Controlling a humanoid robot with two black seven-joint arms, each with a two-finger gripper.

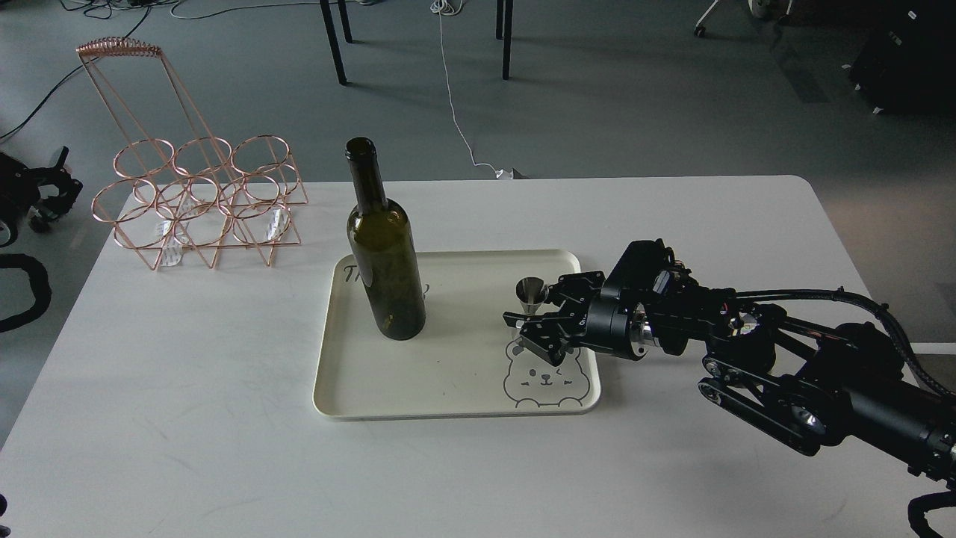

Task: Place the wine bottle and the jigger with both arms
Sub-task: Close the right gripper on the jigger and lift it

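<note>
Table (224, 418): white, carrying a cream tray (448, 388) at centre and a copper wire rack (202, 202) at the far left corner.
Wine bottle (385, 261): upright on the left half of the tray, free of any gripper, well apart from the right arm; judged already set down.
Jigger (532, 296): upright near the right edge of the tray, just above the printed bear (544, 377), much shorter than the bottle.
Right gripper (539, 312): reaching in low from the right, fingers spread to either side of the jigger; contact not confirmable, so grasping or just released cannot be told.
Reason for approach: low, sideways reach suits a short cup, keeping it vertical and clear of the tray rim.
Left gripper: not in view; only dark arm parts at the left edge, off the table.
Spacing: bottle and jigger well apart, leaving the right arm room without brushing the glass.
Stage, as judged: both items standing on the tray; jigger either being grasped or just released.
Risk: light, narrow-waisted cup liable to tip if a finger drags.
Rack: empty rings visible, untouched, remote from both items.
</note>
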